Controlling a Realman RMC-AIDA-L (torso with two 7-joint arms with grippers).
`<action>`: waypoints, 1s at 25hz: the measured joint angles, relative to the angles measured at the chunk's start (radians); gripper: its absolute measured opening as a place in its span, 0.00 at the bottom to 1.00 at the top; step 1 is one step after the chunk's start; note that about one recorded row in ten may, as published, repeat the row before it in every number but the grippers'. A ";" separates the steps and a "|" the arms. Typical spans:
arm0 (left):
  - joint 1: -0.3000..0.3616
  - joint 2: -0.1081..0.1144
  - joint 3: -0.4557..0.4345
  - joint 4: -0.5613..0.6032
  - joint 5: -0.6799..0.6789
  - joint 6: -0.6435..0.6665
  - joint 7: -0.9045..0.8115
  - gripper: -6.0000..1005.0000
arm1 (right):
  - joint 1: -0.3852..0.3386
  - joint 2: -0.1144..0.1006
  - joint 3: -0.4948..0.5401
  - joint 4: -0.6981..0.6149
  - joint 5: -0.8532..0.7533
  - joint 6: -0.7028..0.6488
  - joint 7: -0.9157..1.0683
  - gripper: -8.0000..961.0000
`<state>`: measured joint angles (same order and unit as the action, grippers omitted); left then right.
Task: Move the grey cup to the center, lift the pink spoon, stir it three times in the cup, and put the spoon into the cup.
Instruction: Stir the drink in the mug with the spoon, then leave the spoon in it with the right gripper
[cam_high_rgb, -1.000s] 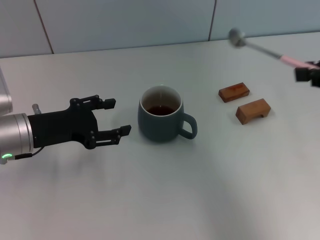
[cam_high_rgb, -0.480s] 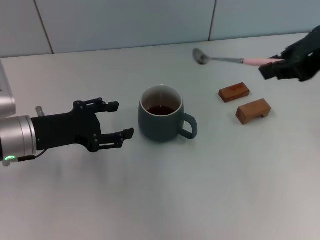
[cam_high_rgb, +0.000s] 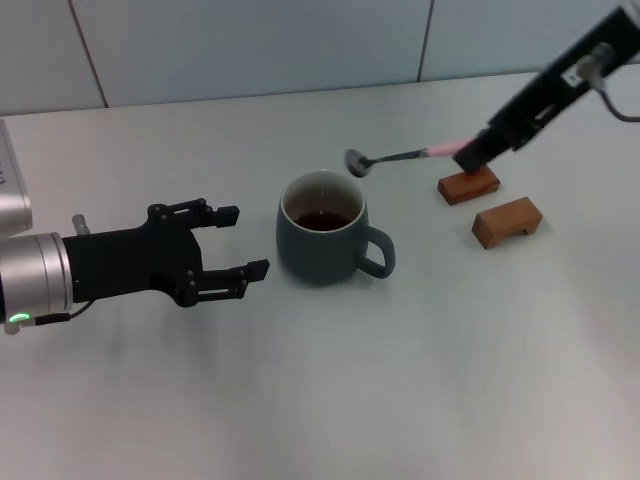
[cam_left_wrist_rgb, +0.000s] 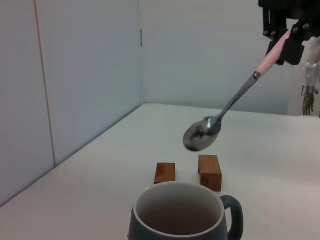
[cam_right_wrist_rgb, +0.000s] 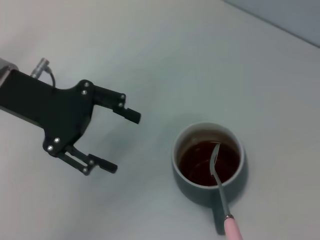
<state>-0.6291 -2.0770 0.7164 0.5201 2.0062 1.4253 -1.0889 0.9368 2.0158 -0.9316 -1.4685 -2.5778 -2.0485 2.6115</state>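
The grey cup (cam_high_rgb: 323, 229) stands upright near the middle of the white table (cam_high_rgb: 400, 380), its loop handle (cam_high_rgb: 378, 252) turned toward the robot's right, and dark brown liquid (cam_right_wrist_rgb: 208, 162) sits low inside its pale interior. The left gripper (cam_high_rgb: 238, 240) rests low over the table just to the left of the cup, apart from it, with its two black fingers (cam_high_rgb: 215, 212) spread wide and nothing between them; the right wrist view confirms the open spread beside the cup (cam_right_wrist_rgb: 208, 163). The right gripper (cam_high_rgb: 478, 150) reaches in from the upper right and is clamped on the pale pink end of the pink spoon (cam_high_rgb: 400, 157). The spoon is held in the air, tilted, with its silver bowl (cam_high_rgb: 357, 163) lowest and placed above the far right part of the cup rim, clear of the rim and of the liquid. The left wrist view shows the spoon (cam_left_wrist_rgb: 225, 113) hanging above the cup (cam_left_wrist_rgb: 178, 212) with a clear gap between the bowl and the rim, pink handle uppermost. Two brown wooden blocks lie on the table to the right of the cup: the nearer block (cam_high_rgb: 507, 221) sits well apart from the cup handle, and the farther block (cam_high_rgb: 467, 185) lies just beneath the right gripper, partly covered by it.
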 joint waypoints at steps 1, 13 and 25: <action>0.000 0.000 0.000 0.000 0.000 0.001 0.000 0.79 | 0.011 -0.001 0.000 0.022 -0.004 0.006 0.000 0.14; 0.002 0.002 0.010 0.012 0.000 0.003 0.000 0.79 | 0.135 -0.048 0.054 0.239 -0.048 0.024 0.024 0.14; 0.003 0.002 0.015 0.014 0.001 0.003 -0.007 0.79 | 0.182 -0.109 0.064 0.372 -0.051 0.001 0.026 0.14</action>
<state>-0.6259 -2.0754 0.7318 0.5339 2.0069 1.4281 -1.0959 1.1184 1.9068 -0.8675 -1.0962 -2.6293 -2.0479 2.6378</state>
